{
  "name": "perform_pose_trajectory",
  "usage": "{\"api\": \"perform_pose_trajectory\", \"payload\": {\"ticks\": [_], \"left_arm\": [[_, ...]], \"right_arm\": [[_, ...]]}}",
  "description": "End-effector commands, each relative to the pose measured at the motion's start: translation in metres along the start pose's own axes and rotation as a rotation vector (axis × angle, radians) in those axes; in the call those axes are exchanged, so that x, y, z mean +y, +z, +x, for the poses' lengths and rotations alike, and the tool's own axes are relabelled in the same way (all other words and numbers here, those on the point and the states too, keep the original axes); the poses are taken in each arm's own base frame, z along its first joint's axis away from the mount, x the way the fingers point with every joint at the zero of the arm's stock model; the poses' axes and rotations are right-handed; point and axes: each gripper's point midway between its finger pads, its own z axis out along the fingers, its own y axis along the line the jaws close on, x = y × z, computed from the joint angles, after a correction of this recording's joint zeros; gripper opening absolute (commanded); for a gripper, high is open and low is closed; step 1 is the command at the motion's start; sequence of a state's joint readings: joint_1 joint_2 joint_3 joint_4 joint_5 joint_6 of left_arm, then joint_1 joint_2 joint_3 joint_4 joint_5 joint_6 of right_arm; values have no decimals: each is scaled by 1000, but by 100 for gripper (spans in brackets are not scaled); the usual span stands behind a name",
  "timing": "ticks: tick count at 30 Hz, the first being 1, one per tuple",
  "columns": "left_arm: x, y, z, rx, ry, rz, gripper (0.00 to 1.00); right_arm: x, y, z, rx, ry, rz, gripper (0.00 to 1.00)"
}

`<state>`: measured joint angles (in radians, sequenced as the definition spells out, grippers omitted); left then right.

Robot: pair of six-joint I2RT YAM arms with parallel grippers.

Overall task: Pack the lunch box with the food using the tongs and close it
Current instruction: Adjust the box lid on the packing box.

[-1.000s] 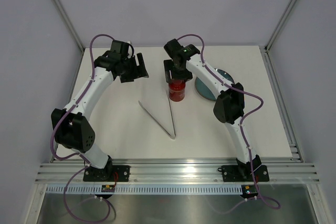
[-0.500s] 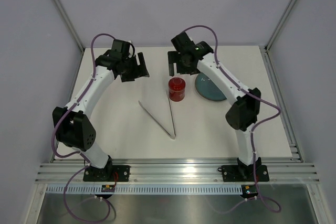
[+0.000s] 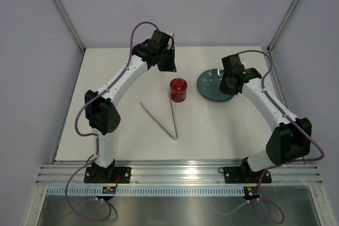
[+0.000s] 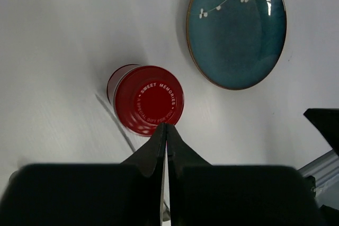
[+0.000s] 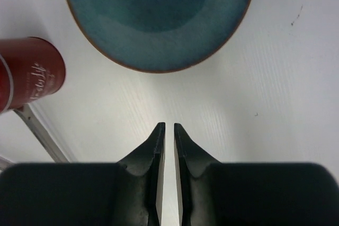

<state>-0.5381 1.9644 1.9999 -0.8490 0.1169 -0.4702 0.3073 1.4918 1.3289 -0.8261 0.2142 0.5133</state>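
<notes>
The red lunch box (image 3: 178, 89) stands upright mid-table with its round lid (image 4: 150, 100) on top. No food shows in any view. The silver tongs (image 3: 161, 117) lie in a V on the table just in front of the lunch box, with nothing holding them. My left gripper (image 3: 170, 66) hangs behind the lunch box, its jaws pressed together and empty (image 4: 166, 126). My right gripper (image 3: 227, 84) is over the near edge of the plate, its jaws shut with a hairline gap and nothing between them (image 5: 169, 126). The lunch box (image 5: 29, 72) shows at the left of the right wrist view.
A flat blue-grey plate (image 3: 214, 84) with a small white flower pattern (image 4: 237, 27) lies right of the lunch box, with nothing on it. One arm of the tongs (image 5: 42, 130) runs beside the lunch box. Grey walls enclose the white table.
The left arm swung right from the far left to just behind the lunch box and shut. The right arm moved right from above the lunch box to the plate and shut.
</notes>
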Motion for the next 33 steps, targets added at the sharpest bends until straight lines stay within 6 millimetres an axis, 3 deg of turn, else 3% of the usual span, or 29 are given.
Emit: {"api": "perform_pose_trajectory", "payload": {"ticks": [1, 5, 8, 12, 16, 19, 22, 27, 33], "left_arm": [[-10, 4, -12, -6, 13, 11, 0], [-17, 10, -13, -4, 24, 33, 0], [-19, 24, 0, 37, 34, 33, 0], [1, 52, 35, 124, 24, -12, 0], [20, 70, 68, 194, 9, -44, 0], [27, 76, 83, 246, 12, -61, 0], [25, 63, 74, 221, 29, -69, 0], [8, 24, 39, 99, 58, -39, 0], [-10, 6, 5, -16, 71, 6, 0]], "right_arm": [[3, -18, -11, -87, 56, -55, 18], [-2, -21, -10, -92, 56, -47, 18], [-1, -19, -9, -84, 53, -49, 18], [-1, -11, -4, -61, 45, -45, 18], [-2, -6, 0, -49, 45, -40, 18], [-2, -5, 1, -42, 42, -41, 17], [-2, -8, 0, -50, 45, -44, 18], [1, -13, -4, -60, 58, -60, 18], [1, -18, -6, -67, 57, -63, 17]]}}
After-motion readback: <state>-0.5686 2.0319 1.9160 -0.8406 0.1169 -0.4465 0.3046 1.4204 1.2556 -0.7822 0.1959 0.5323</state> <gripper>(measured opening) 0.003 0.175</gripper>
